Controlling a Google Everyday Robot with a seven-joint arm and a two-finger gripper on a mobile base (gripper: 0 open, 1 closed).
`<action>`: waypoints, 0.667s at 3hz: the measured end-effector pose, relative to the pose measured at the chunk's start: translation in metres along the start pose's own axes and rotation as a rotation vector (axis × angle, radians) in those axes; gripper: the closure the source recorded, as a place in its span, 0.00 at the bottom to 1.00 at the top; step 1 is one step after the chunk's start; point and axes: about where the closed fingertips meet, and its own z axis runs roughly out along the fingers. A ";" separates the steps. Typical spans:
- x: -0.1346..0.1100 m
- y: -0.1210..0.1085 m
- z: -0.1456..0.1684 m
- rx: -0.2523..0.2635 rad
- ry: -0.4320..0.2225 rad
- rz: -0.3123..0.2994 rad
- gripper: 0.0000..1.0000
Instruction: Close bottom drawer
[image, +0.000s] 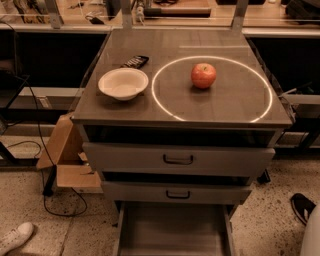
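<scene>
The bottom drawer (172, 231), a flat grey metal tray, juts lengthwise toward the camera beneath the counter (225, 107); the tool is out of view, its state untellable.

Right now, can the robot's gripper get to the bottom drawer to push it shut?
Probably yes, but I cannot be sure: the gripper is out of view. The bottom drawer stands pulled out toward the camera with nothing in it; its front is cut off below.

A speckled floor (270, 220) is lying under a grey cabinet (230, 107), and a ring of light (153, 92) is glowing on its top. A cardboard box (75, 176) is leaning beside it, and a wooden table (175, 21) is standing behind.
</scene>
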 end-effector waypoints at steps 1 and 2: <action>0.002 -0.009 0.027 0.012 0.013 0.028 1.00; 0.004 -0.019 0.065 0.023 0.020 0.069 1.00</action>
